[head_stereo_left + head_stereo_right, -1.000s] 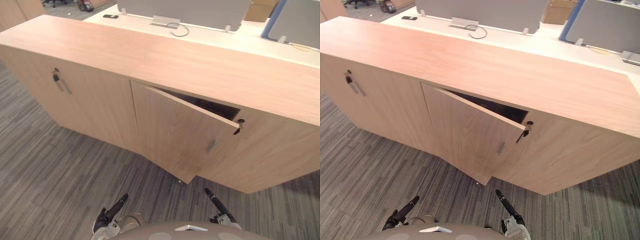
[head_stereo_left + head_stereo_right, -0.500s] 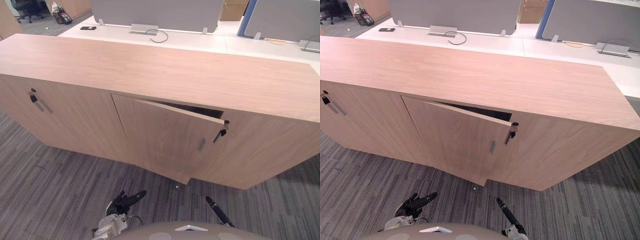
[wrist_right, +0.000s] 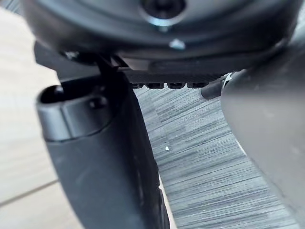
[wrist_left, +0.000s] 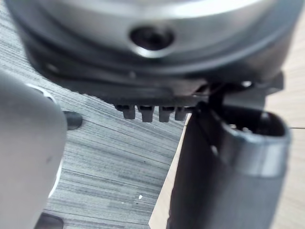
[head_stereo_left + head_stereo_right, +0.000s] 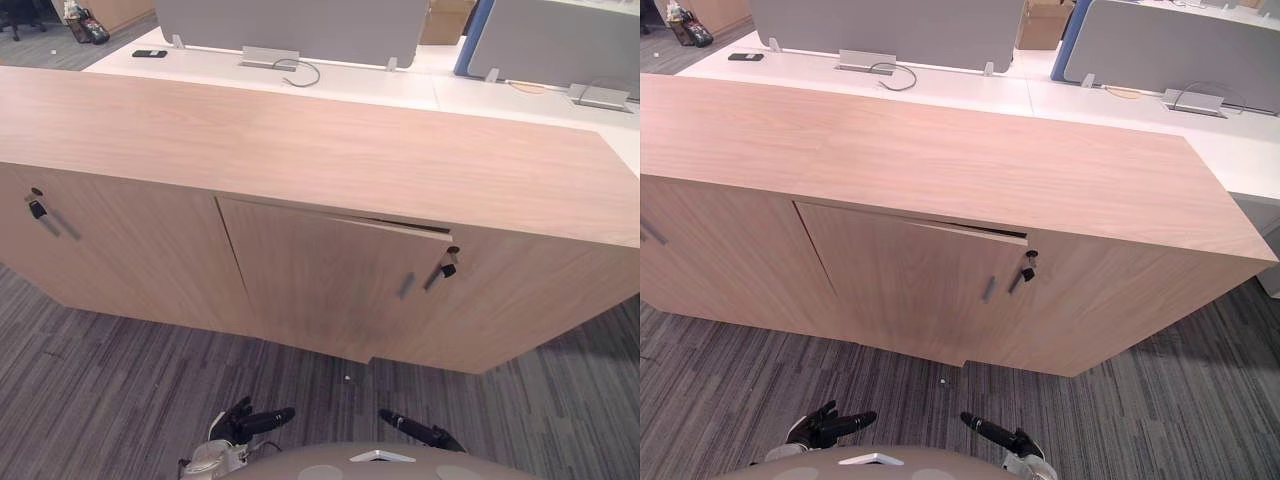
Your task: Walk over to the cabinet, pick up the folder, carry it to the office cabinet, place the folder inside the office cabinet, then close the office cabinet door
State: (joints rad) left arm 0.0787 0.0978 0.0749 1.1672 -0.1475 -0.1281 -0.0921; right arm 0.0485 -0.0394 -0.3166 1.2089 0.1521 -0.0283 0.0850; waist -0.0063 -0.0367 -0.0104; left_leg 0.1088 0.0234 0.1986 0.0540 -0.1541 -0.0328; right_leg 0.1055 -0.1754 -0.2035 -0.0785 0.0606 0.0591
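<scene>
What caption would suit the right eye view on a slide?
Office cabinet door ajar by a thin gap; left hand and right hand open above the carpet.

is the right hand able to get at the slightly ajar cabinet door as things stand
Probably yes: only carpet lies between the right hand and the door, nothing blocks it, though the hand hangs low, apart from it.

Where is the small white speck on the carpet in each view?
Left eye view: white speck on the carpet, just before the door's lower right corner.
Right eye view: speck below that same corner.
Left wrist view: speck on carpet near the cabinet's wood.
Right wrist view: speck on carpet by the wood.
Shared landmark: the cabinet's base edge.
</scene>
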